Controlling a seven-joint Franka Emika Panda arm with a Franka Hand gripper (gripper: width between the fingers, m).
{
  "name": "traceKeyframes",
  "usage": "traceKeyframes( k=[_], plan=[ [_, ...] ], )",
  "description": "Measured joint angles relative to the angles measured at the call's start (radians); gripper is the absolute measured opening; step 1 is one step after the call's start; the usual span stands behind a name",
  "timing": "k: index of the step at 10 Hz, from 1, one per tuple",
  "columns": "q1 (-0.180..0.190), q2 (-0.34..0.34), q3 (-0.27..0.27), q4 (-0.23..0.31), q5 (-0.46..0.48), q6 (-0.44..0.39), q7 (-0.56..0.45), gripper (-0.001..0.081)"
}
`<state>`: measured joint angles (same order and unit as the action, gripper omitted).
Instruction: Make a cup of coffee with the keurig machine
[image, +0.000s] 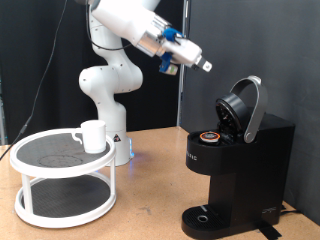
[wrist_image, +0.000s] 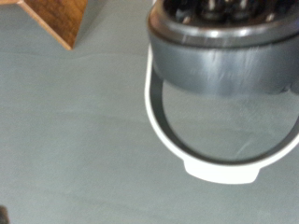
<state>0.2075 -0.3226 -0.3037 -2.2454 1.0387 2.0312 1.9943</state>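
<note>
While its lid is hinged up and back toward the exterior view's right, the keurig machine (image: 238, 165) stands upright at that view's lower right on the wooden table (image: 150, 215), long axis vertical, with a pod (image: 209, 138) seated in the open chamber. The cup (image: 93, 135) sits upright on the top tier of the white tray stand (image: 65, 175) at left. Behind and above, the gripper (image: 205, 66) hangs in air, pointing right; it is open, nothing seen between its fingers
</note>
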Motion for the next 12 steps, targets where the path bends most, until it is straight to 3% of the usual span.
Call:
traceKeyframes(
  k=[3, 6, 12],
  plan=[
    [0.002, -0.001, 0.000, 0.008, 0.034, 0.000, -0.001, 0.0734],
    [0.023, 0.013, 0.017, 0.070, 0.087, -0.030, 0.027, 0.0734],
    [0.039, 0.113, 0.146, 0.252, -0.110, -0.025, 0.239, 0.0734]
  ],
)
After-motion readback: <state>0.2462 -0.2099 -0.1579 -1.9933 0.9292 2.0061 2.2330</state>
